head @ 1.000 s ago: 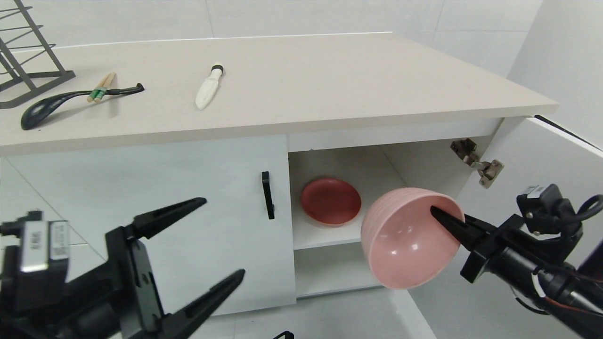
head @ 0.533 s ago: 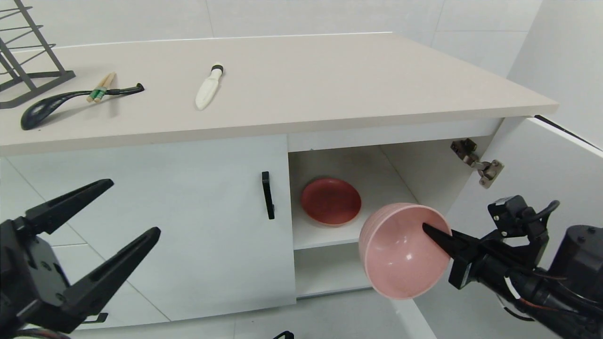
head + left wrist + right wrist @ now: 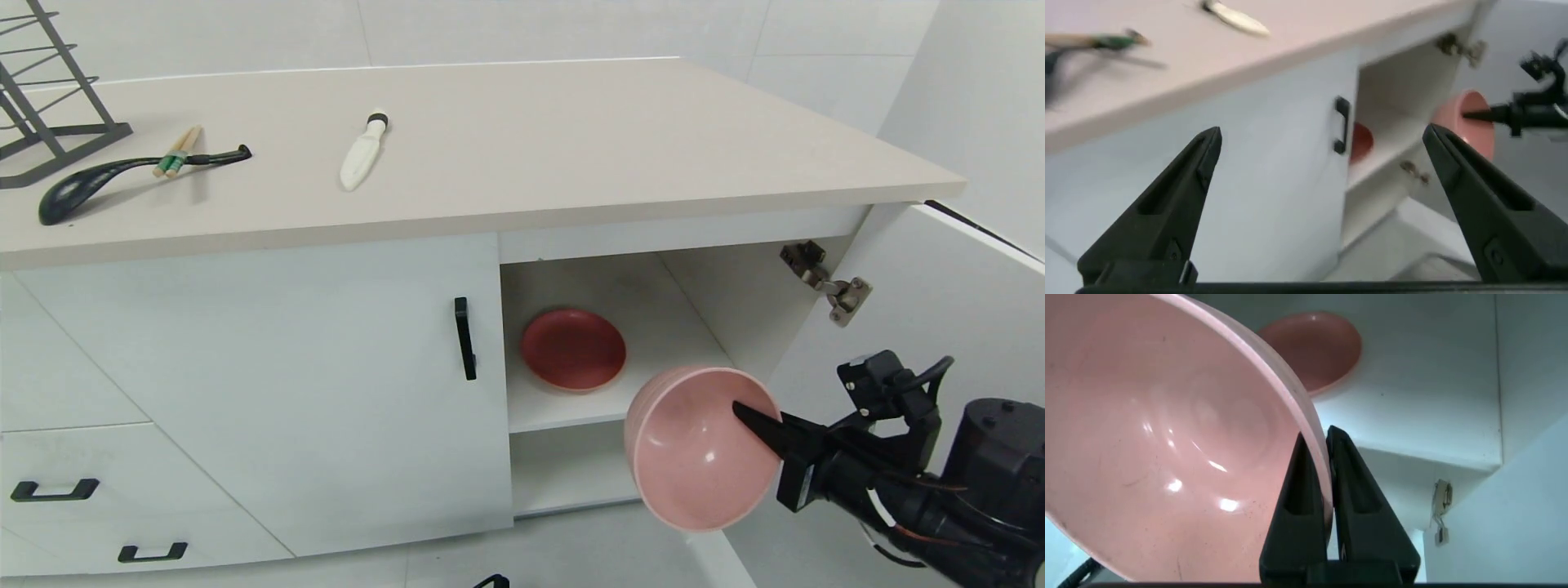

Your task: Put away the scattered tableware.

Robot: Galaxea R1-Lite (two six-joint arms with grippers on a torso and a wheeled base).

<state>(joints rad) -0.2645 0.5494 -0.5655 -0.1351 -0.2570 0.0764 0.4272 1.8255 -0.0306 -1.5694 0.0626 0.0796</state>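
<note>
Head view: the bowl (image 3: 694,453) is held tilted in front of the open cupboard (image 3: 735,286), its hollow turned up and outward, level with the front edge of the shelf (image 3: 563,412) and not yet set on it. Its rim is pinched by the right gripper (image 3: 747,412), with one finger seen inside the hollow. A red plate (image 3: 573,349) is already lying on the shelf, near the bowl but apart from it. On the counter (image 3: 571,139) a knife (image 3: 362,153), a ladle (image 3: 98,175) and a pair of chopsticks (image 3: 176,152) are left to be put away. Over the last second the bowl has been lowered from above the shelf line to its edge, and the left gripper, seen wide open at the lower left before, has been drawn back out of this view. The placing is therefore judged to be left to the right arm alone.

Left wrist view: the left gripper (image 3: 1323,135) is spread wide with nothing between its fingers, and is held well back from the cupboard. The bowl (image 3: 1470,122) is seen far off beside the opening.

Right wrist view: the jaws are closed tight on the bowl's (image 3: 1167,449) rim, one finger on each side of the wall. The plate (image 3: 1319,347) is seen beyond. A push inward onto the shelf beside the plate is judged to be needed next.
</note>
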